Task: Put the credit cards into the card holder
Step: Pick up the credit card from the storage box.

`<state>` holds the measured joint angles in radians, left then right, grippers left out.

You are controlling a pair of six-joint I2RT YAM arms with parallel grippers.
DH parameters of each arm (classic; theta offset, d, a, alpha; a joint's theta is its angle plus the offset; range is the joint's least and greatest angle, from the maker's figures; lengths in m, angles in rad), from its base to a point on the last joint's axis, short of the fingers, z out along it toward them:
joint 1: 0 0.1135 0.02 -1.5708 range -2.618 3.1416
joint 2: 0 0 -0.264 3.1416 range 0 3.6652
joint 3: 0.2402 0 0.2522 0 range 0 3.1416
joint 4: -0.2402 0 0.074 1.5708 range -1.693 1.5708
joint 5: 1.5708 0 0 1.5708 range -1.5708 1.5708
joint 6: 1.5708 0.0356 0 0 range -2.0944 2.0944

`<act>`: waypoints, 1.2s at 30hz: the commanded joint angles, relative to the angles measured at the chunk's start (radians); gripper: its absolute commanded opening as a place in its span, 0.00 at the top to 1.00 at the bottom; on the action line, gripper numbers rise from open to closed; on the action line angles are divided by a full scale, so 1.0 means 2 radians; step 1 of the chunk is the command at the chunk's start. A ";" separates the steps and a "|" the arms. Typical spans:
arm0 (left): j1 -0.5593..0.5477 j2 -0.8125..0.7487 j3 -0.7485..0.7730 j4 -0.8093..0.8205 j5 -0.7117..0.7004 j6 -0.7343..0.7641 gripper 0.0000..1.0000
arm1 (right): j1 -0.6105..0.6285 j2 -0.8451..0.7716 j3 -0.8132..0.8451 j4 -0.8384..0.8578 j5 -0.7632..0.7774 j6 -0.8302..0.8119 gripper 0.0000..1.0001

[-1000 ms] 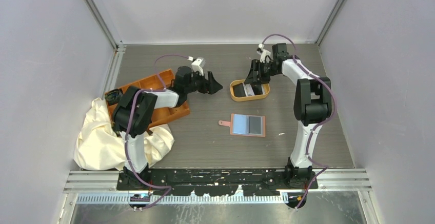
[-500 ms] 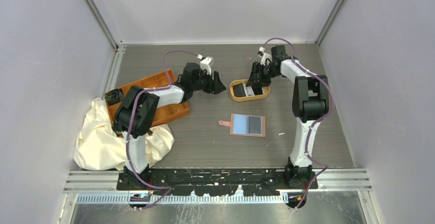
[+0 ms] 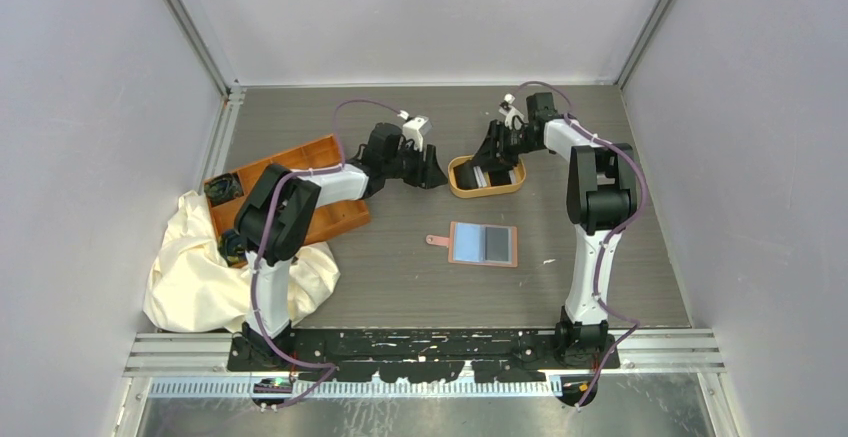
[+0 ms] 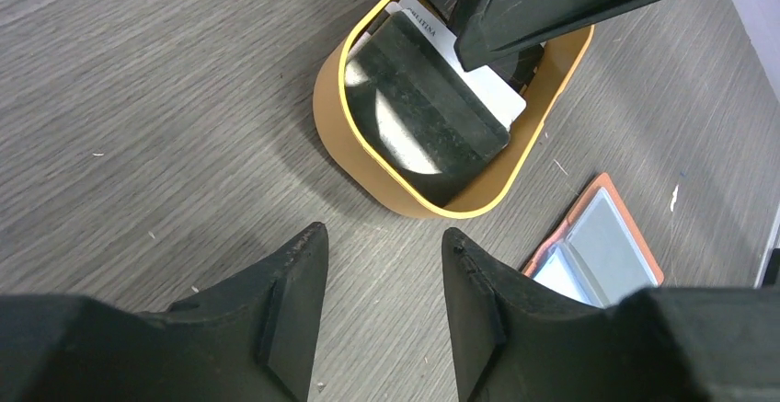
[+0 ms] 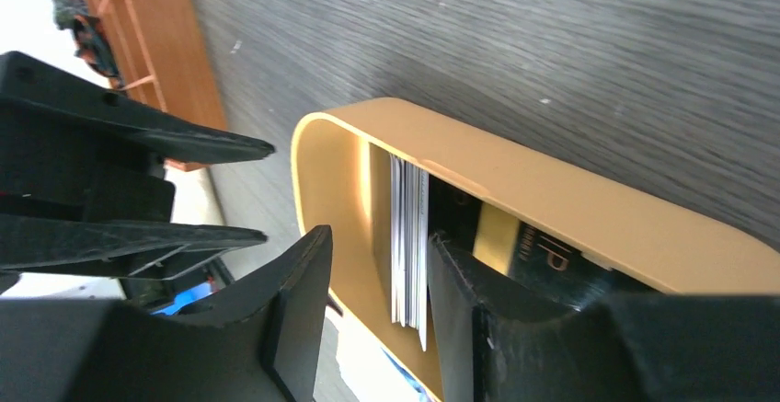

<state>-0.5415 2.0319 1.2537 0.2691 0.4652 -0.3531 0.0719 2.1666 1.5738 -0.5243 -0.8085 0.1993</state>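
Both half-open — left pincer empty beside oval tray; right pincer straddles upright credit cards inside it, unclamped.

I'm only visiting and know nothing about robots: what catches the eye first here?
At the far middle of the table, the left tool and right tool, both open, meet at a tan oval tray holding a stack of credit cards. Nearer the middle lies the pinkish card holder, opened flat with bluish pockets up. On the left sit an orange compartment tray and a crumpled cream cloth.
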 commanded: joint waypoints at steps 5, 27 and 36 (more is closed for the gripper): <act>-0.001 0.001 0.023 0.003 0.016 0.009 0.51 | 0.003 -0.009 -0.013 0.079 -0.091 0.079 0.54; -0.001 0.003 0.024 0.004 0.022 0.007 0.52 | 0.038 0.018 0.031 -0.033 -0.015 -0.007 0.53; -0.001 0.001 0.023 0.004 0.020 0.008 0.52 | 0.038 0.009 0.038 -0.039 -0.035 -0.009 0.55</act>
<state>-0.5415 2.0384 1.2606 0.2623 0.4908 -0.3538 0.1425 2.2082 1.6012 -0.5793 -0.8368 0.1932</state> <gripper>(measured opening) 0.480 0.458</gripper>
